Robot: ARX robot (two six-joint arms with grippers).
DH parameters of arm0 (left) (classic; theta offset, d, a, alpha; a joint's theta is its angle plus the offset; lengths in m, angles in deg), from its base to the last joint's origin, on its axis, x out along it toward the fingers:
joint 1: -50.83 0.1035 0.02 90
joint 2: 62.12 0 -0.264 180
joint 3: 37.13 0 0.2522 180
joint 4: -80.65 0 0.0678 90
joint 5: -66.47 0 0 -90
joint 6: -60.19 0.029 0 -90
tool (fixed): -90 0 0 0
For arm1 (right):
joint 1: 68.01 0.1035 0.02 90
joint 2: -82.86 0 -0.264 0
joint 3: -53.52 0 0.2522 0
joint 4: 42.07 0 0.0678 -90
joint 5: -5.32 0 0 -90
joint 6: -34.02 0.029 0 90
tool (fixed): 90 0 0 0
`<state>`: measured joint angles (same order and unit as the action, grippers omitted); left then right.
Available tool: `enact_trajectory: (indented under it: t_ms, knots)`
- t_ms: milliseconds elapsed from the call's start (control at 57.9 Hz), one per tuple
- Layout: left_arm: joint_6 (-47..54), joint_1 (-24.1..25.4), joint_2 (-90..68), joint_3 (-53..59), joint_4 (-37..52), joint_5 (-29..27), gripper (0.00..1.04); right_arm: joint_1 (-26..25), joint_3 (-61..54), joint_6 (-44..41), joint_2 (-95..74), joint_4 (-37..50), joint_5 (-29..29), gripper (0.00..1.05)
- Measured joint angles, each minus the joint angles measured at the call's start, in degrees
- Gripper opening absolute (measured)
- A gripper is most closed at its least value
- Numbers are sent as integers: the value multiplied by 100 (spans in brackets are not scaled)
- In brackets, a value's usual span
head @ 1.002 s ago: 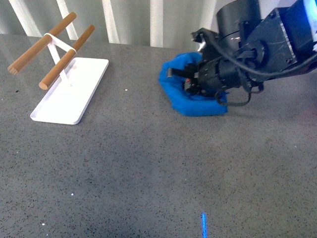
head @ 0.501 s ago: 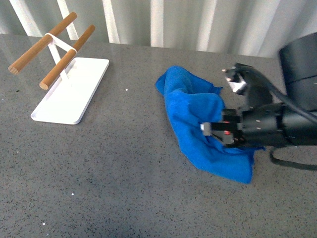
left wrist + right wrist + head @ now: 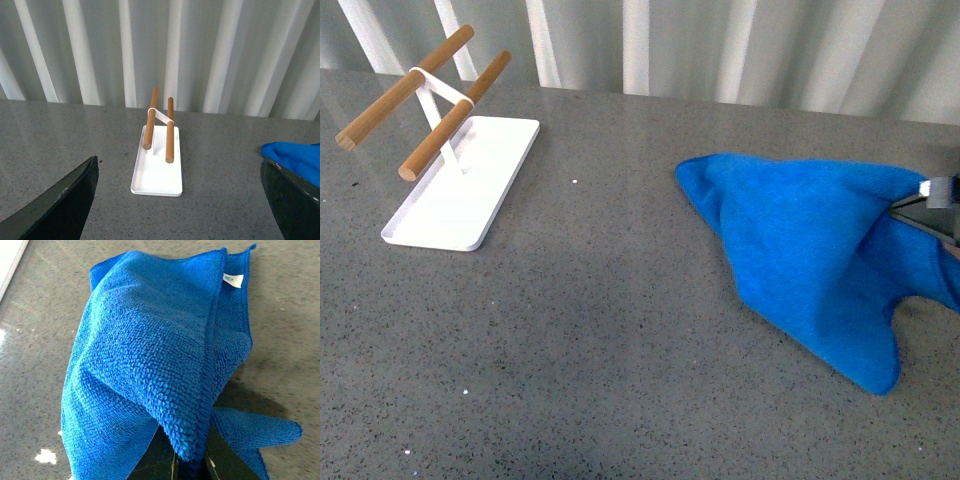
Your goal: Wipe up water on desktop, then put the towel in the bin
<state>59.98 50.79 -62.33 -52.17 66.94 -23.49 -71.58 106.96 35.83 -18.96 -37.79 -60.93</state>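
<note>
Right gripper (image 3: 191,467) has a fold of the blue towel (image 3: 810,250) pinched tight between its fingers, at the cloth's right-hand edge. From there the towel runs leftward, lying on the right side of the desktop (image 3: 620,330). Left gripper (image 3: 177,167) hangs wide open and empty, facing the white tray (image 3: 156,175), well apart from the cloth. Right arm's job, I'd say. No bin in sight.
</note>
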Motion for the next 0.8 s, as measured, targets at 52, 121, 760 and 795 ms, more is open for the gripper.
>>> enact_trajectory:
  t_ms: [52,121,760,795]
  knots:
    - [0,0,0,0,0,0,98,-175,83,-59,52,-83,-9,3]
    - [0,0,0,0,0,-2,98,-310,238,-118,114,-133,-15,3]
    - [0,0,0,0,0,0,98,-752,2848,-286,413,-1027,-352,3]
    - [0,0,0,0,0,0,98,-839,2988,-284,457,-1086,-337,3]
